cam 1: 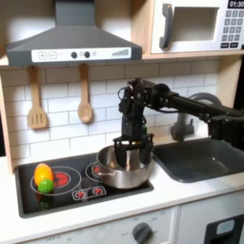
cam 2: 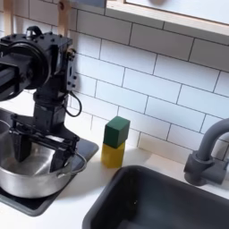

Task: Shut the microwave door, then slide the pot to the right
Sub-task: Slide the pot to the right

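Shiny round steel pot (cam 1: pixel 124 172)

Digital display (cam 1: pixel 235 4), top right corner of microwave keypad panel (cam 1: pixel 232 26), first exterior view: pale digits, reading 01:30. No other legible text.

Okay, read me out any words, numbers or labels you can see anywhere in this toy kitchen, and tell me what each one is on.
"01:30": on the digital display atop the grey microwave keypad panel, at the first exterior view's edge.
Keypad buttons: markings too small to read.
Grey range hood control strip: knobs and marks, blurred, no readable text.
Black stovetop red markings: no readable text.
Nothing else carries text.
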Controlling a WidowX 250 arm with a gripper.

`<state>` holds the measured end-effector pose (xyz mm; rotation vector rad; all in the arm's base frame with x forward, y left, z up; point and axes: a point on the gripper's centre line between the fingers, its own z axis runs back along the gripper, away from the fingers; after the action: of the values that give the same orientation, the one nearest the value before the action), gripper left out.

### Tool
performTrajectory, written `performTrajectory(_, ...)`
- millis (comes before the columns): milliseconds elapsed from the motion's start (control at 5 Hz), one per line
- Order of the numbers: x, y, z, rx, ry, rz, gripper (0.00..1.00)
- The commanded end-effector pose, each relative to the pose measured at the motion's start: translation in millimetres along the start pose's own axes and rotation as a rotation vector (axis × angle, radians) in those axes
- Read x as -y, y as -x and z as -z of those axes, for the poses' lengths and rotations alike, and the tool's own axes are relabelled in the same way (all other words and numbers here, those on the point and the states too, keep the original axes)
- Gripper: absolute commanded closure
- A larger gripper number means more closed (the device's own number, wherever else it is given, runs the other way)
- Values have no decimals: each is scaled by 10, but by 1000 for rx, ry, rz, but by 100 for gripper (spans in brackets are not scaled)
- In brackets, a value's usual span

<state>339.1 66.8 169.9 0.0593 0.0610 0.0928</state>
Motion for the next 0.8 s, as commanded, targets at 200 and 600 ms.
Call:
performTrajectory(200,-67,-97,-269,61,0,-45,0)
performTrajectory(600,-36,-95,-286,70,-4,-34,0)
